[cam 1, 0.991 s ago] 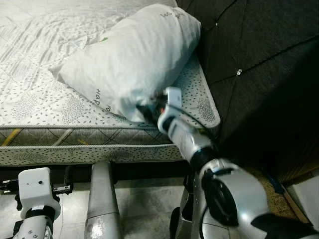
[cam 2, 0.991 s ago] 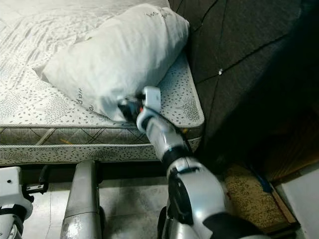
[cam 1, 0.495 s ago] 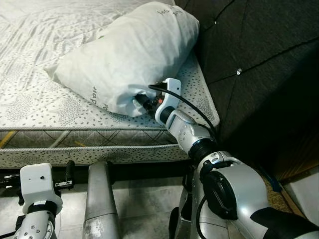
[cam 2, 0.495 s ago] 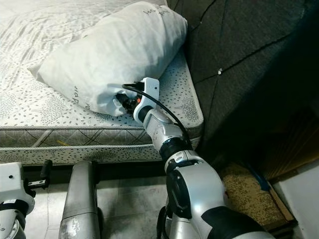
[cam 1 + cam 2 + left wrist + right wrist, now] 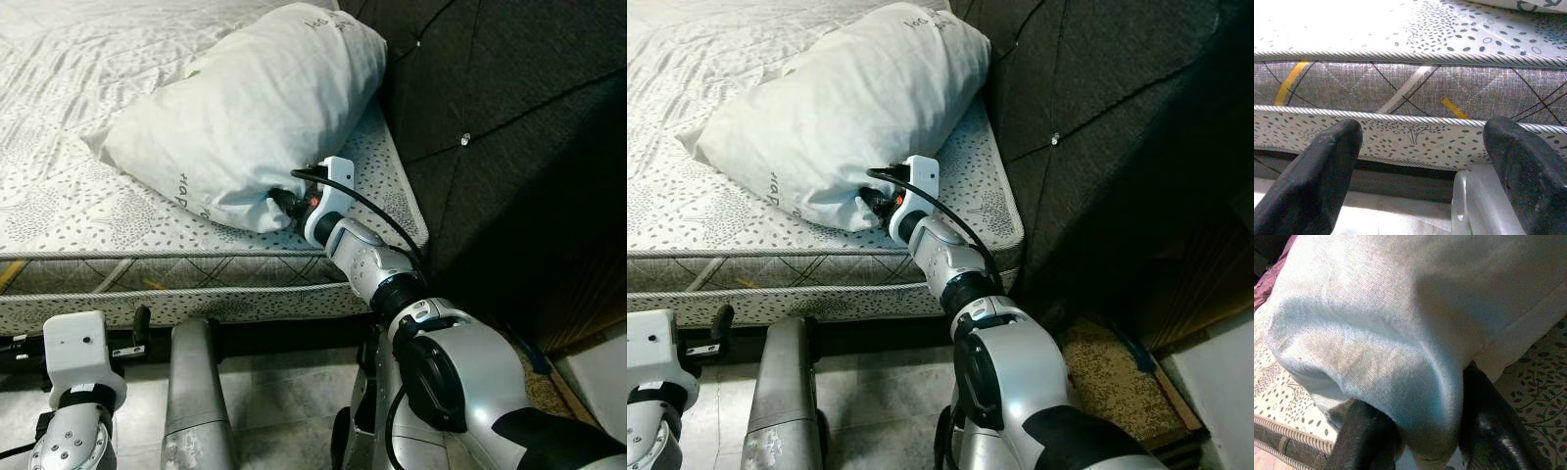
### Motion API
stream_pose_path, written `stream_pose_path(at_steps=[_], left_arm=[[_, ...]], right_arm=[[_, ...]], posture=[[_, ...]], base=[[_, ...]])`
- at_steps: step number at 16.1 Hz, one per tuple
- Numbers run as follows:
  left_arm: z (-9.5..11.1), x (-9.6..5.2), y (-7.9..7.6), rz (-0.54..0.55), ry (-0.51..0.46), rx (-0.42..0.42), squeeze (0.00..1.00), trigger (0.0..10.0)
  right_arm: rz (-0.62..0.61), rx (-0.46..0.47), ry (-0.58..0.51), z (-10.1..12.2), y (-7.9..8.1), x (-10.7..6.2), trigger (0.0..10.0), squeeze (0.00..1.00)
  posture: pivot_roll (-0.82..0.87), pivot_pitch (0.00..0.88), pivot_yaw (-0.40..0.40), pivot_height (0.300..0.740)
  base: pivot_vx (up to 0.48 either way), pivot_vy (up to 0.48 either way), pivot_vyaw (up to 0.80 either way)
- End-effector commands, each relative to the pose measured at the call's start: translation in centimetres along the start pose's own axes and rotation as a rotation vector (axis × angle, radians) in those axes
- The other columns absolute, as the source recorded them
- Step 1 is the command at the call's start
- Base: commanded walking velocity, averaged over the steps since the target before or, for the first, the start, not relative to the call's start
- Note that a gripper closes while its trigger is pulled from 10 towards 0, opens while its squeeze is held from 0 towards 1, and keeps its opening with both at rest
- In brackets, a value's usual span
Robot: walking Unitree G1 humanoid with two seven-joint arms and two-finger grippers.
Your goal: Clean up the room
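The right gripper (image 5: 1420, 440) clamps the near corner of the pillow (image 5: 250, 108), whose long axis slants from near-left to far-right on the bed (image 5: 59, 211).

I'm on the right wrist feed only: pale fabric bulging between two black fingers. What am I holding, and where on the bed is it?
Observer: The right gripper is pinching the near corner of a white pillow lying on the mattress.
Operator: How close is the headboard?
Observer: The pillow's far end leans against the dark tufted headboard.
Operator: And my other arm?
Observer: The left gripper hangs open, low in front of the mattress side.
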State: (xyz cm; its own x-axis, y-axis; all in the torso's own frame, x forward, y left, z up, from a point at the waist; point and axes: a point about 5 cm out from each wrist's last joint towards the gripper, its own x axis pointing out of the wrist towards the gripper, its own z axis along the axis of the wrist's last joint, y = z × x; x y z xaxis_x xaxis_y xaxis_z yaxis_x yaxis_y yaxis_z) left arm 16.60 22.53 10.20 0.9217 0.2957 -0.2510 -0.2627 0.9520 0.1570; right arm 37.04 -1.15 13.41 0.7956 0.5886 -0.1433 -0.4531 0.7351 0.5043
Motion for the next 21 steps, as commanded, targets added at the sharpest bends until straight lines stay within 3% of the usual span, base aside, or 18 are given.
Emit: stream_pose_path(at_steps=[1,4,6,8,9,11,12,15,16,19,21], left_arm=[[-0.5,0.1,-0.1,0.000,0.022,0.010,0.00,10.0],[-0.4,0.5,-0.3,-0.009,0.013,0.008,0.00,10.0],[-0.3,1.0,-0.7,-0.020,0.005,0.004,0.00,10.0],[-0.1,1.9,-1.0,-0.026,-0.008,-0.001,0.00,10.0],[-0.1,2.1,-1.0,-0.025,-0.011,-0.004,0.00,10.0],[0.0,2.6,-1.5,-0.036,-0.019,-0.017,0.00,10.0],[-0.1,3.0,-1.8,-0.040,-0.022,-0.029,0.00,10.0],[-0.1,4.0,-2.7,-0.057,-0.031,-0.050,0.00,10.0],[0.1,4.7,-3.2,-0.084,-0.038,-0.053,0.00,10.0],[0.5,5.9,-3.9,-0.110,-0.053,-0.052,0.00,10.0],[0.6,6.5,-4.1,-0.115,-0.062,-0.055,0.00,10.0]], right_arm=[[0.184,0.048,0.028,-2.0,7.8,2.0,0.0,0.00],[0.125,-0.023,-0.019,-1.0,6.2,1.8,0.0,0.00],[0.034,-0.059,-0.101,1.3,3.8,1.4,0.0,0.00],[-0.130,-0.139,-0.215,5.4,-0.9,-0.2,0.0,0.00],[-0.165,-0.158,-0.240,6.3,-2.0,-0.8,0.0,0.00],[-0.316,-0.214,-0.327,10.1,-6.3,-3.5,0.0,0.00],[-0.410,-0.243,-0.376,12.3,-8.8,-5.7,0.0,0.00],[-0.580,-0.296,-0.442,15.3,-12.8,-10.1,0.0,0.00],[-0.680,-0.317,-0.470,16.4,-14.9,-12.9,0.0,0.00],[-0.805,-0.372,-0.475,16.4,-17.9,-17.2,0.0,0.00],[-0.851,-0.415,-0.446,13.9,-19.5,-19.8,0.0,0.00]], posture=[[0.36,0.069,-0.094,0.465],[0.35,0.050,-0.092,0.465],[0.33,0.033,-0.088,0.465],[0.31,0.016,-0.085,0.465],[0.30,0.014,-0.085,0.465],[0.27,0.003,-0.089,0.465],[0.24,0.000,-0.090,0.465],[0.19,0.000,-0.077,0.465],[0.14,0.000,-0.060,0.465],[0.10,0.000,-0.045,0.465],[0.08,0.000,-0.046,0.465]], base=[[0.000,0.000,0.00],[0.000,0.000,0.00],[0.000,0.000,0.00],[0.000,0.000,0.00],[0.000,0.000,0.00],[0.000,0.000,0.00],[0.000,0.000,0.00],[0.000,0.000,0.00],[0.000,0.000,0.00],[0.000,0.000,0.00],[0.000,0.000,0.00]])
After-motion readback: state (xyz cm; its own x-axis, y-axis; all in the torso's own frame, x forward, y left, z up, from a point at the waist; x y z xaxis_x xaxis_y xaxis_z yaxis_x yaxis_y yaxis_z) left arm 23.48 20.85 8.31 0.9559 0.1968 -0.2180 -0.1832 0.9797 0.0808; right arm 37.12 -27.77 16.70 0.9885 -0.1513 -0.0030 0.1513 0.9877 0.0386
